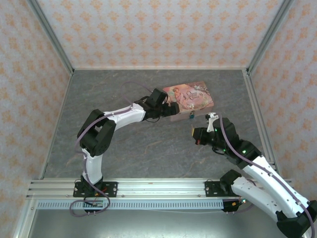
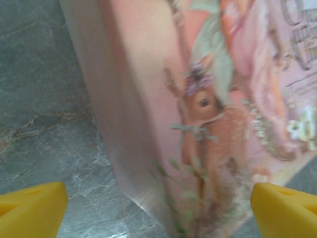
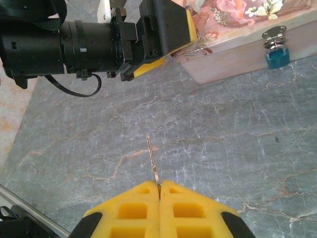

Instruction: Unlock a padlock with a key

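The left arm (image 1: 124,115) reaches forward, jaws wide; right arm (image 1: 257,171) bends inward, jaws pinched on the key (image 3: 152,161).

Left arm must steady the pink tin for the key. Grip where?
Probably the tin by its left-end corner, from the left: flat walls suit the open left gripper, and the padlock on the front wall is left clear for the key in the right gripper.

Open table (image 3: 223,148) lies between the key (image 3: 152,158) in the right gripper (image 3: 159,187) and the padlock (image 3: 277,56); the left gripper (image 1: 167,108) crowds the tin (image 3: 233,53).
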Available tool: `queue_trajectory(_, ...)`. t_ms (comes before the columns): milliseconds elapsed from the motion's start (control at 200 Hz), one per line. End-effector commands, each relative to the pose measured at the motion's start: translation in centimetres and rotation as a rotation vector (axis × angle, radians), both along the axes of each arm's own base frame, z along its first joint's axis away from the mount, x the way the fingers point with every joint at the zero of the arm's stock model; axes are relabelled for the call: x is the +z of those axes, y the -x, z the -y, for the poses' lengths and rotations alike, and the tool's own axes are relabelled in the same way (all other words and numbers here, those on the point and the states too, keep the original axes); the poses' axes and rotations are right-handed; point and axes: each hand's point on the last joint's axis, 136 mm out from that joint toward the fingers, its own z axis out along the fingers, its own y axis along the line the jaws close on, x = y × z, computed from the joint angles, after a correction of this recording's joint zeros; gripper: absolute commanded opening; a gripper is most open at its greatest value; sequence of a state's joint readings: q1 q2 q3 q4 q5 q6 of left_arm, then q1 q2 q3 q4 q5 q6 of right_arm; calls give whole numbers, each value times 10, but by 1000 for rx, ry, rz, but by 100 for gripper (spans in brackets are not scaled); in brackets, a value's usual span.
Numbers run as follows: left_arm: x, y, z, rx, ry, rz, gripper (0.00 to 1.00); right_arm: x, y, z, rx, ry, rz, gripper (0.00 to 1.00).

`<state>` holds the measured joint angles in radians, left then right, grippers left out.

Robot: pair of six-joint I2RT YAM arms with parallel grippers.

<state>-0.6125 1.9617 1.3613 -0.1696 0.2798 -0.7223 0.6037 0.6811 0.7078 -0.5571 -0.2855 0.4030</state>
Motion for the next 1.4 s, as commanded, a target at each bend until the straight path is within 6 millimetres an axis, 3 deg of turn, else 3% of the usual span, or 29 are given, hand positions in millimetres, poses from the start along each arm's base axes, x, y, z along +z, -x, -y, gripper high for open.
queue_trajectory(0,-7,-1,-12,38,-34,-20,95,-4,2,6,-19,25,-5,0)
queue_trajectory(485,-49,22,-67,116,-150,-101,95,-3,1,5,-28,8,-8,0)
queue_trajectory(505,-38,22,-69,121,-137,-84,95,-3,1,5,-28,7,-7,0)
queue_trajectory(756,-44,46,-113,182,-168,-109,95,-8,3,-1,-5,-13,-20,0)
queue_trajectory(1006,-42,72,-158,240,-193,-117,96,-13,7,-27,114,-112,-22,0)
queue_trajectory(1211,-30,75,-172,253,-187,-93,96,-22,5,-41,165,-158,-10,0)
queue_trajectory(1391,3,68,-173,230,-148,31,99,-30,4,-47,193,-190,21,0)
